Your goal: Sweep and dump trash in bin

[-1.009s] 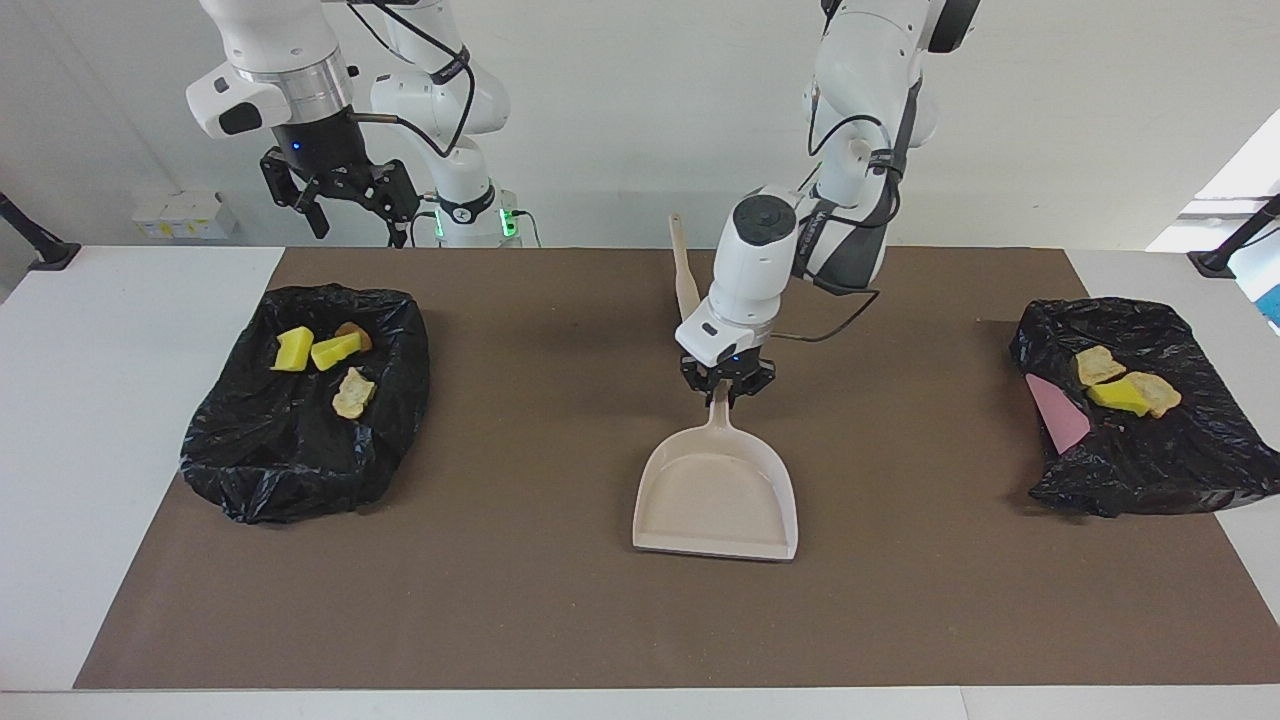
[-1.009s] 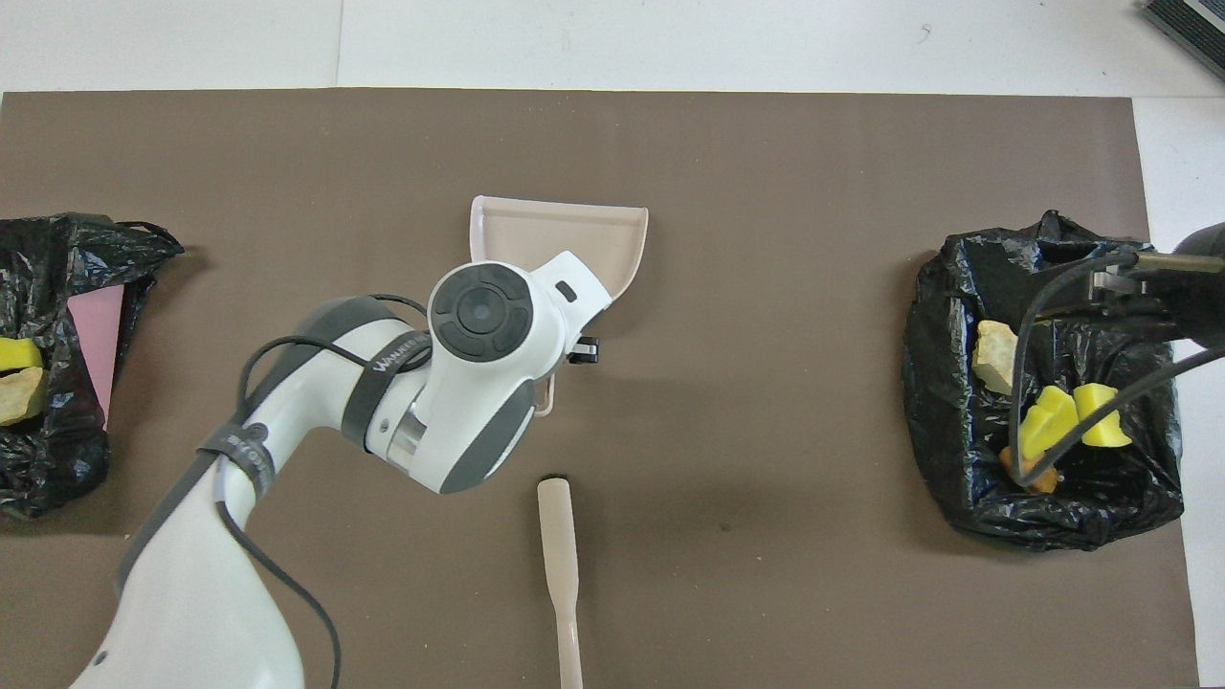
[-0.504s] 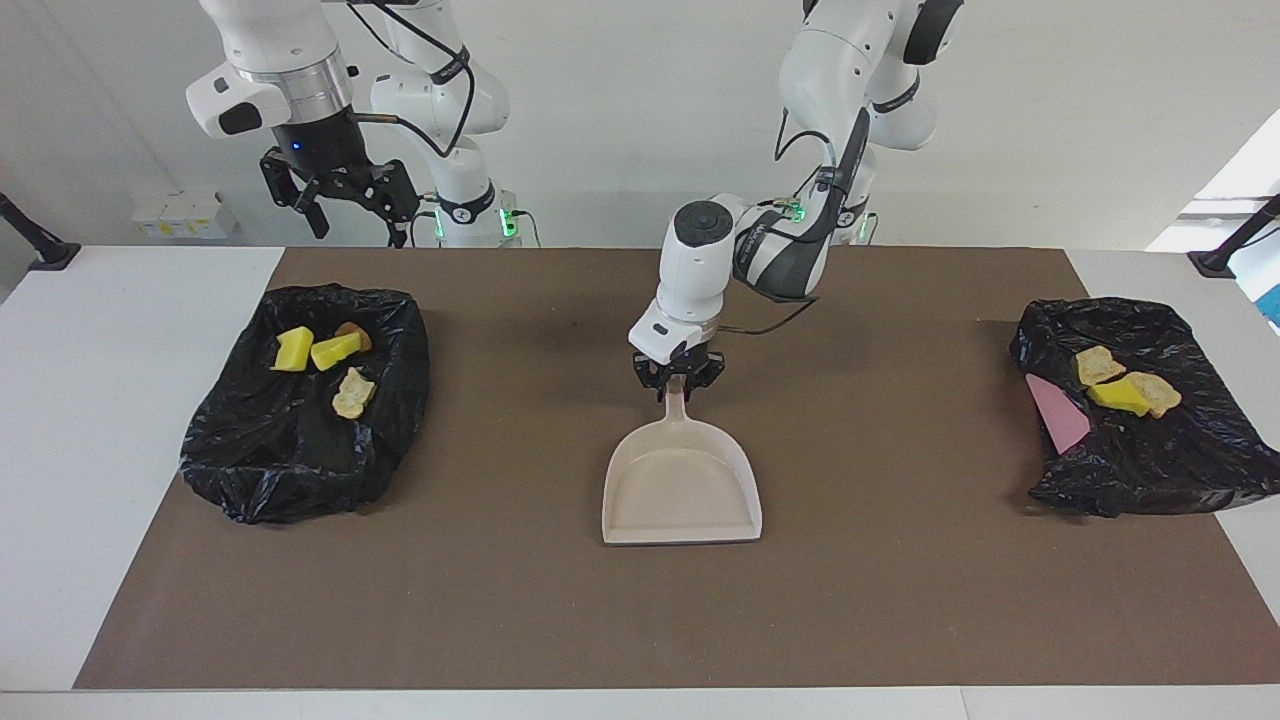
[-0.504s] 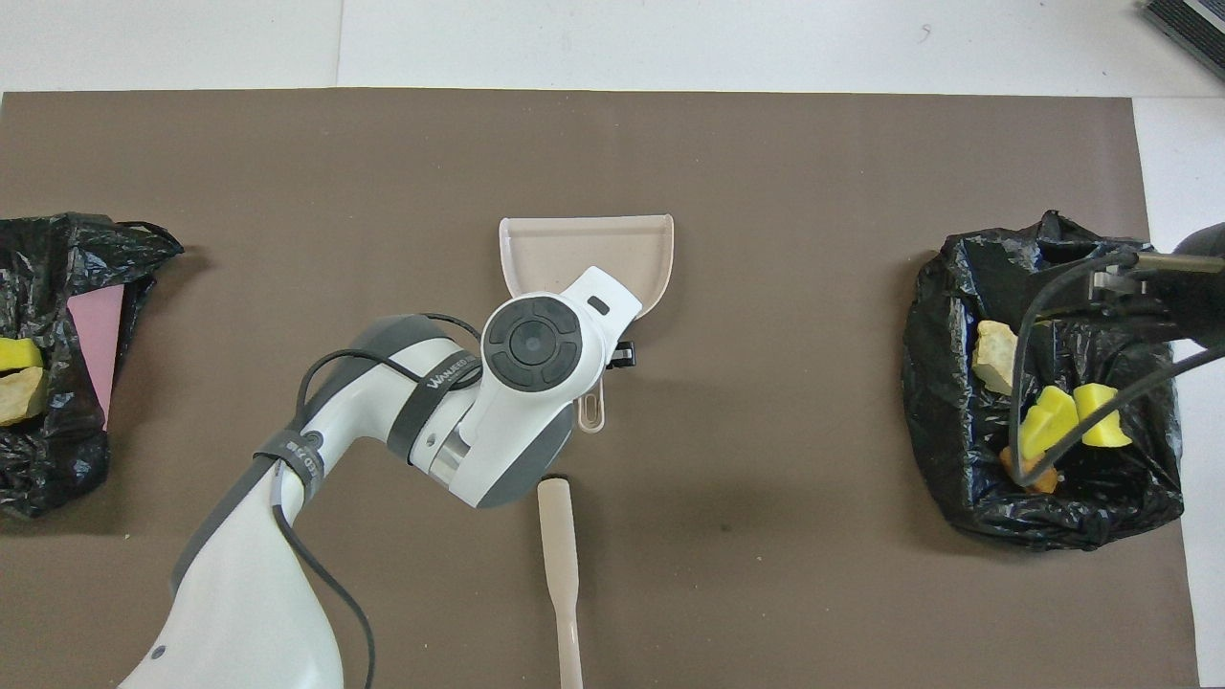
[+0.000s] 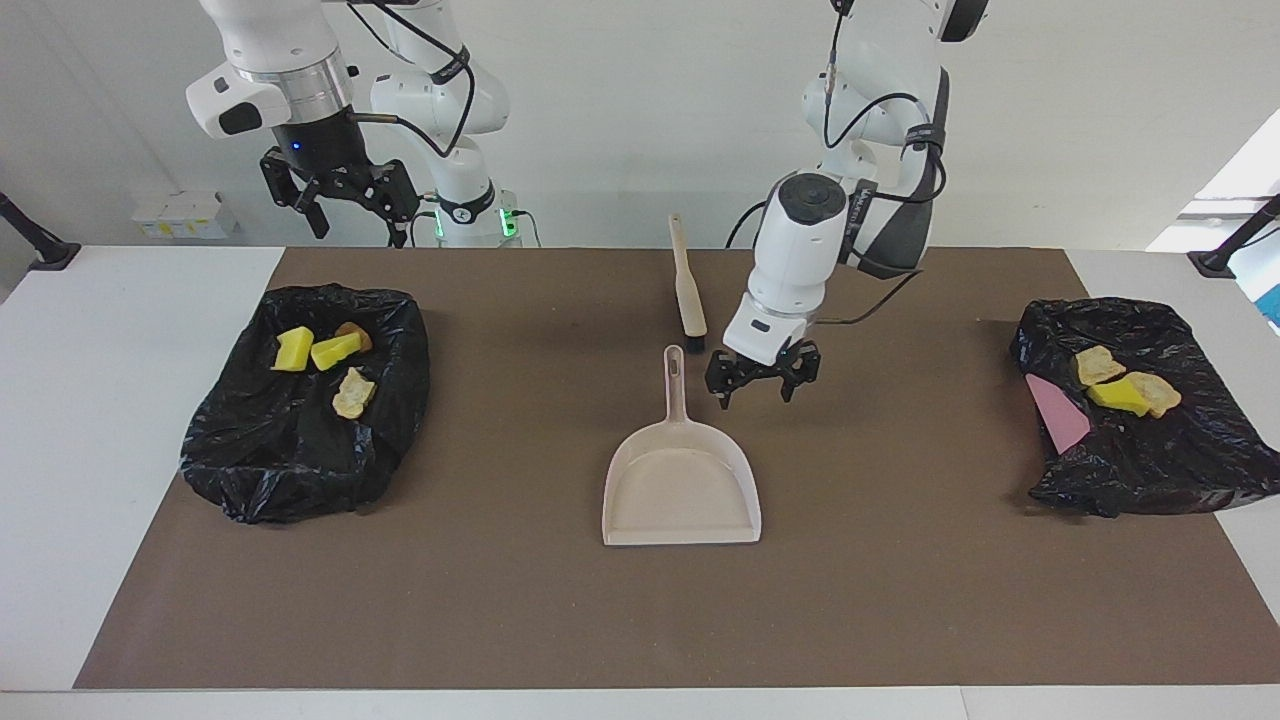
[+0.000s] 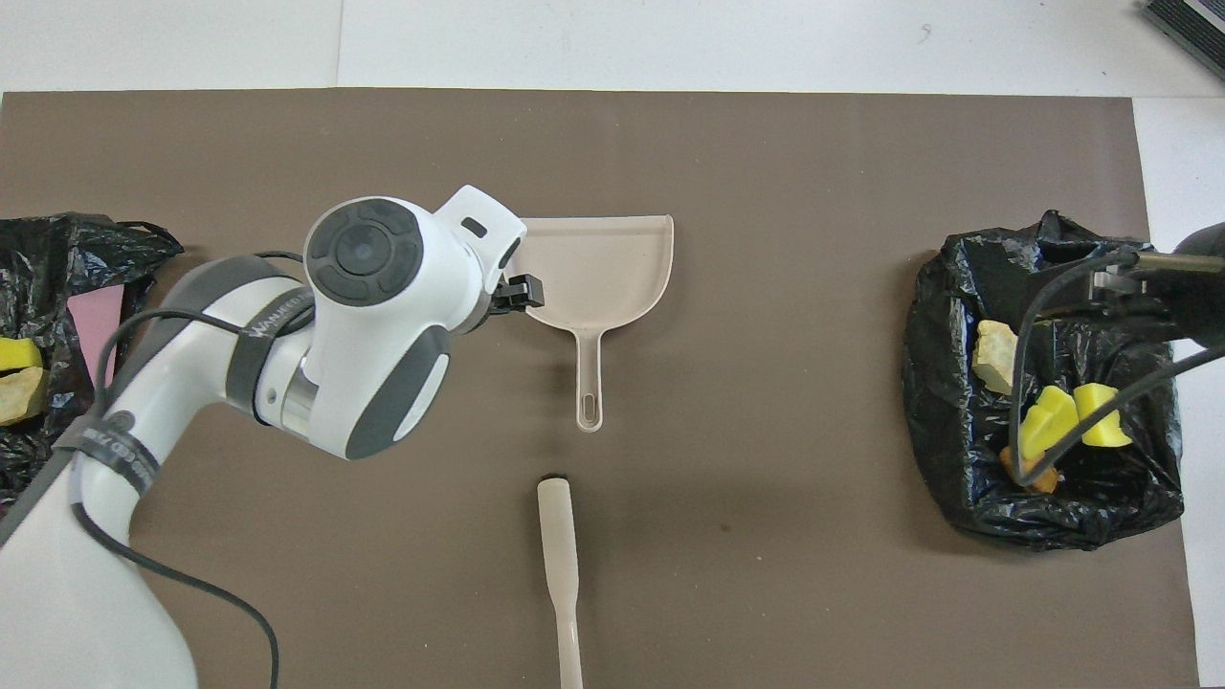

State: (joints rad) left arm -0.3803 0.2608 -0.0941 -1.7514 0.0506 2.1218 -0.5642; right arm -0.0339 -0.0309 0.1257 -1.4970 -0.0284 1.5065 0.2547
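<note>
The beige dustpan (image 5: 680,485) (image 6: 598,273) lies flat mid-mat, its handle pointing toward the robots. My left gripper (image 5: 762,385) hangs open well above the mat beside that handle, toward the left arm's end, holding nothing. A black-lined bin (image 5: 300,430) (image 6: 1043,383) at the right arm's end holds trash: yellow sponge bits (image 5: 335,350), a brown lump (image 5: 355,333) and a beige chunk (image 5: 352,392). My right gripper (image 5: 340,195) waits open, raised over the table edge by that bin. The beige brush (image 5: 688,290) (image 6: 560,565) lies nearer to the robots than the dustpan.
A second black-lined bin (image 5: 1130,420) (image 6: 48,364) sits at the left arm's end with beige chunks (image 5: 1098,365), a yellow bit (image 5: 1117,397) and a pink sheet (image 5: 1058,415). A brown mat (image 5: 900,600) covers the table's middle.
My left gripper opened, let go of the dustpan handle, then rose and moved toward the left arm's end. The dustpan first slid slightly toward the right arm's end. The right arm has not moved.
</note>
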